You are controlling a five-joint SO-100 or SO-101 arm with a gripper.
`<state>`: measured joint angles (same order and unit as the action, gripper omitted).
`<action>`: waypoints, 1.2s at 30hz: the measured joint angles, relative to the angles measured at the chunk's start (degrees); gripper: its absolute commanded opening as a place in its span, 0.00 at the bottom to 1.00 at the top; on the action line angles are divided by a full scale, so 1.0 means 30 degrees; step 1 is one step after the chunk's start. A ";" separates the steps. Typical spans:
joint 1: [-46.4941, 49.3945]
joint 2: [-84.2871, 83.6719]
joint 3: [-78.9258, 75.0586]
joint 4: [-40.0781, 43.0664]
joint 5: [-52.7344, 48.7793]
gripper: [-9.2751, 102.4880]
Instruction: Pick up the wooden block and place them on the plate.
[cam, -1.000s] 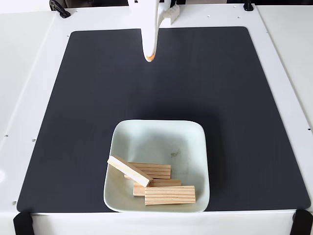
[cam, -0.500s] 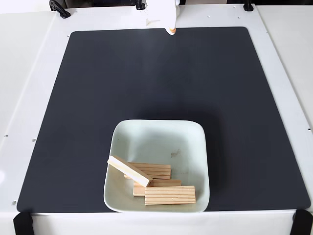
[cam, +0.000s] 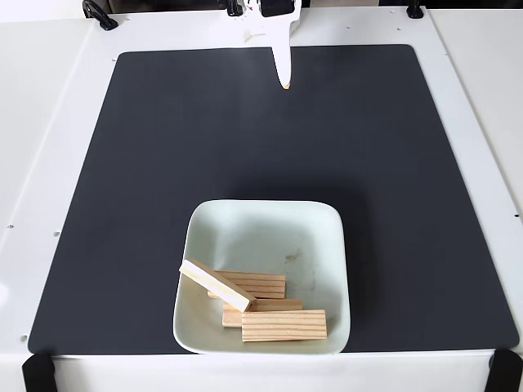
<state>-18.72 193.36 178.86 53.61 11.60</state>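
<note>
A square plate with rounded corners is seen in the fixed view near the front edge of a black mat, roughly midway between the mat's left and right edges, and the mat is laid on a white table. Four wooden blocks are gathered in the front left part of the plate. One block is tilted, with its left end propped on the plate's left rim and its right end resting on the others. A second block lies flat behind it, its long side parallel to the front edge. A third block is partly covered, with only its left end and top edge shown between its neighbours. The fourth block lies flat nearest the plate's front rim, touching the third. A small smudge is seen near the plate's middle. The gripper is found at the mat's back edge, well apart from the plate, its white fingers pointed down toward the mat. Nothing is held in it; whether the fingers are together or slightly apart cannot be told, since they appear as a single narrow tip.
</note>
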 measured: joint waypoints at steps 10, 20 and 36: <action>-0.0029 0.0000 0.0000 0.0059 0.0000 0.08; -0.0146 0.0000 0.0000 0.0059 0.0000 0.08; -0.0088 0.0000 0.0000 0.0059 0.0000 0.08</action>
<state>-18.98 193.36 178.86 53.79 11.60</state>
